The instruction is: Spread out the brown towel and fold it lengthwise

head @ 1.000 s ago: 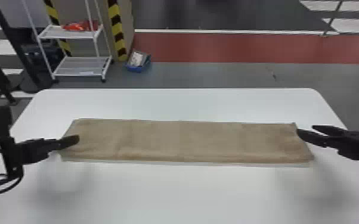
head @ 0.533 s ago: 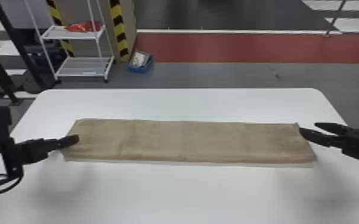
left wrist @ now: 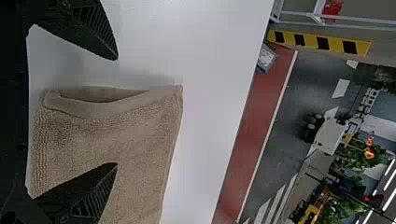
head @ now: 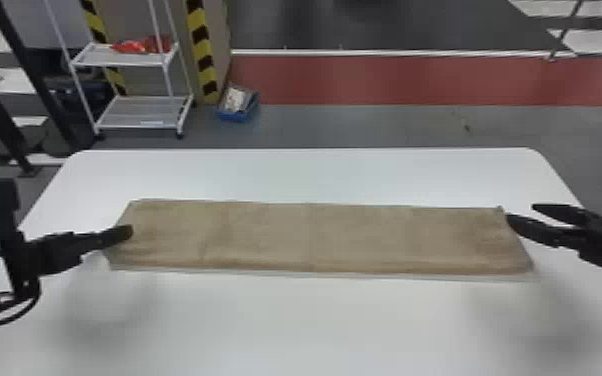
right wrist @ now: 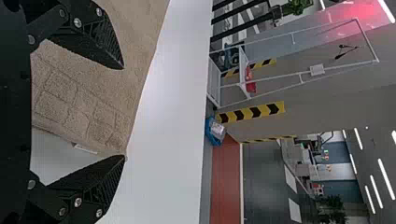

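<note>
The brown towel (head: 315, 237) lies flat as a long strip across the white table, folded over, with a pale edge along its near side. At its left end is my left gripper (head: 127, 234); in the left wrist view that gripper (left wrist: 116, 112) stands open, one finger over the towel (left wrist: 140, 135) and the other beyond its layered end. My right gripper (head: 520, 214) is at the towel's right end, open. The right wrist view has the right gripper (right wrist: 123, 112) with its fingers apart around the end of the towel (right wrist: 79, 98), gripping nothing.
The white table (head: 265, 320) extends in front of and behind the towel. Past its far edge stand a white wire shelf (head: 140, 112) with red items and a blue bin (head: 238, 105) on the floor, beside a striped pillar (head: 202, 50).
My right gripper has shifted slightly to the right in the head view. The left gripper and the towel show hardly any change.
</note>
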{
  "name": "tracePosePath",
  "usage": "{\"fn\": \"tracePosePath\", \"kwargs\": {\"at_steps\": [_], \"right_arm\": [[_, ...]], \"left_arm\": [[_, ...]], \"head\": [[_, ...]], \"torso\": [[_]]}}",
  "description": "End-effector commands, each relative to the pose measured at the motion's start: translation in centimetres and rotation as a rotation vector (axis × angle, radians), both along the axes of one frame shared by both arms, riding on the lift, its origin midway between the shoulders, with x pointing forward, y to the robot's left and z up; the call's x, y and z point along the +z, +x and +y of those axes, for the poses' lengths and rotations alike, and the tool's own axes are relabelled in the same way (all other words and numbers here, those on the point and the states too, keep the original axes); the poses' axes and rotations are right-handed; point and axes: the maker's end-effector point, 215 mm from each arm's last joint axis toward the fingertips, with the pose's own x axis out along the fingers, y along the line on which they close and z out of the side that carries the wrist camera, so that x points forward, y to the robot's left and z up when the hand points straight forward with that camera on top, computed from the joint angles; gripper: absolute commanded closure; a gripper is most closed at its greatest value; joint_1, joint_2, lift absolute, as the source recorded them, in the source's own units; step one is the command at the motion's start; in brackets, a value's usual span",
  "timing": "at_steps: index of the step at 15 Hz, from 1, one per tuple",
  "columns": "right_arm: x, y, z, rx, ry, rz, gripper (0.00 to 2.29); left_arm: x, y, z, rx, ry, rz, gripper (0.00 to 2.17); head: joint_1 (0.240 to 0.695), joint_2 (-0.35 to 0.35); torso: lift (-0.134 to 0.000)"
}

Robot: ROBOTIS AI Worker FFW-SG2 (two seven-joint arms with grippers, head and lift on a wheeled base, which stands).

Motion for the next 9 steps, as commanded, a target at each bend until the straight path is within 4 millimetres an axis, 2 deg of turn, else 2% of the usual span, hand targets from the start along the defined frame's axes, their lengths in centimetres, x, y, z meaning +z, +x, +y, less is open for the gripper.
{"fn": "tracePosePath", "kwargs": {"at_steps": [1,9], "right_arm": [[-0.11,-0.03,0.05,0.0,0.001,0.001,0.25],[-0.12,-0.8,0.87,0.031,0.039,0.028,0.26]], "left_arm": [[-0.08,0.04,0.0,0.001,0.007,0.001,0.08],[0.42,0.03,0.86,0.01,0.022,-0.025,0.08]], "head": [[0.695,0.016],[0.695,0.028]], "torso": [[-0.124],[-0.124]]}}
